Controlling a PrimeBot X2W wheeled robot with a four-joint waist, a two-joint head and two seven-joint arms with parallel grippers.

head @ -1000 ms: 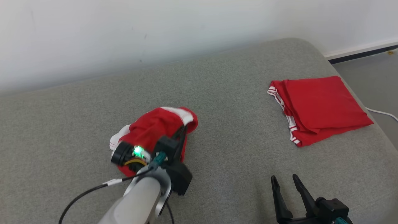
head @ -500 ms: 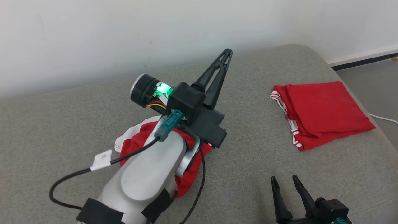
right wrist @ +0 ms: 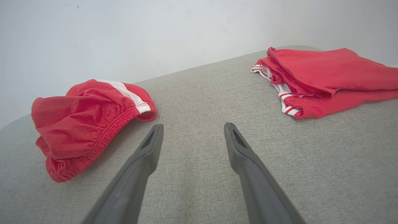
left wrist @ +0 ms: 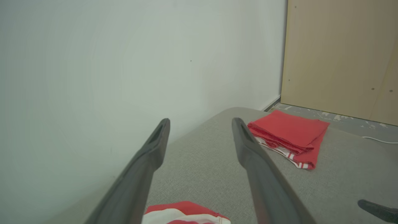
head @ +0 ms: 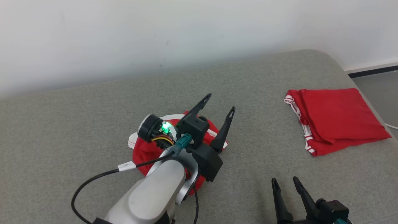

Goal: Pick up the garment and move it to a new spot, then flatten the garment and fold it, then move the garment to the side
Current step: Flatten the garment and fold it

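The garment is a crumpled red piece with white stripes and an elastic hem, heaped on the grey cushion. The right wrist view shows it to the left, and a strip of it lies at the bottom of the left wrist view. My left gripper hovers just above and beyond the heap, jaws spread wide and empty. My right gripper rests low at the near right, open and empty, apart from the garment.
A second red garment lies folded near the cushion's far right corner. A white wall runs along the back. Right of the cushion's rounded edge are the floor, a white cable and a wooden panel.
The left gripper, shut and down in the heap a second ago, rose shut and empty, then came lower and opened. The garment stays crumpled. The camera shifted slightly. The right gripper is unmoved.
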